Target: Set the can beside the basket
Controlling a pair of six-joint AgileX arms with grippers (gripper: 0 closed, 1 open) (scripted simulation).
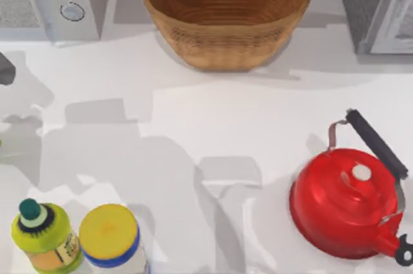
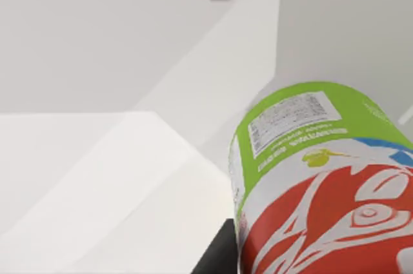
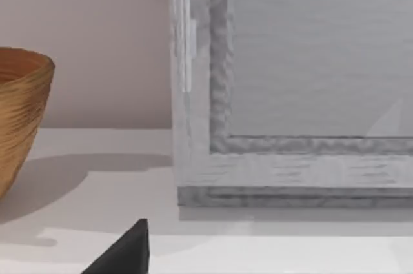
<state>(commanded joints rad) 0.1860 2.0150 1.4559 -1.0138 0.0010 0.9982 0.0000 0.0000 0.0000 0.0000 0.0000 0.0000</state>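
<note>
The can (image 2: 322, 177) looms close in the left wrist view, its lime-green bottom pointing away and its red and white body nearest the camera. My left gripper is shut on it, and one dark finger (image 2: 216, 258) shows against its side. The can hangs above the white table. A dark part of my left arm (image 1: 4, 68) sits at the table's far left edge. The wicker basket (image 1: 226, 13) stands at the back middle, and its rim (image 3: 22, 93) is also in the right wrist view. A dark tip of my right gripper (image 3: 126, 254) points toward the back right.
A red kettle (image 1: 348, 203) with a black handle stands front right. A green bottle (image 1: 45, 235) and a yellow-lidded jar (image 1: 110, 238) stand front left. A microwave (image 1: 51, 0) is back left and a grey appliance (image 1: 381, 6) back right.
</note>
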